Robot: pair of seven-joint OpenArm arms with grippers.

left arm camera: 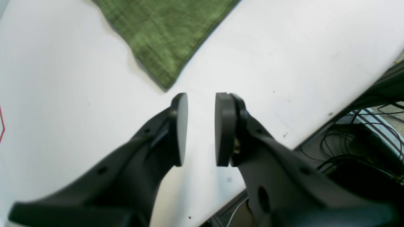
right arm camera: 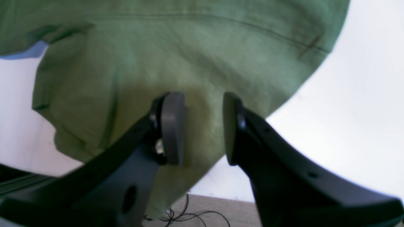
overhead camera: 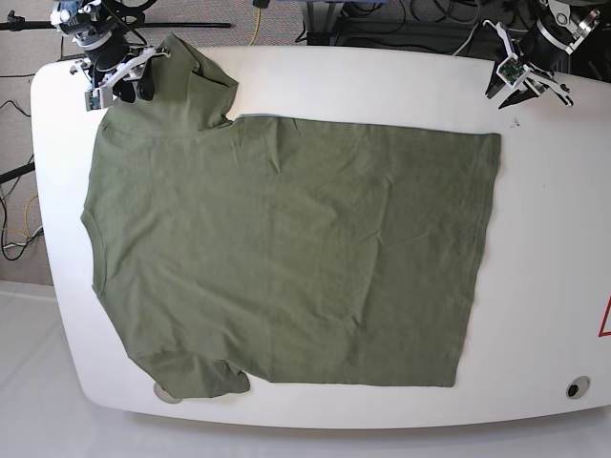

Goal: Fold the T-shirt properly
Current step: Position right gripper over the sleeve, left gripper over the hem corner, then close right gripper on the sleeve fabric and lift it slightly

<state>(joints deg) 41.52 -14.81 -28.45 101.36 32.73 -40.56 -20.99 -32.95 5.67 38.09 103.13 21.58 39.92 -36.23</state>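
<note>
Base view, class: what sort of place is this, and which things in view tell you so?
Probably a robotics lab or test bench, not a home. A T-shirt lies spread flat on a bare white table, two robot arms stand at its far corners, and loose cables trail on the floor behind.

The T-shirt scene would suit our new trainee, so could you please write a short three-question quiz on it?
1. True or false: the T-shirt lies spread flat on the white table.
2. Which gripper is over cloth? A) left gripper B) right gripper C) neither
3. Fill in: the hem corner nearest the left gripper shows at the ___ of the left wrist view.

Key:
1. True.
2. B; it hovers open over a sleeve, and the left one is open above bare table.
3. Top.
</note>
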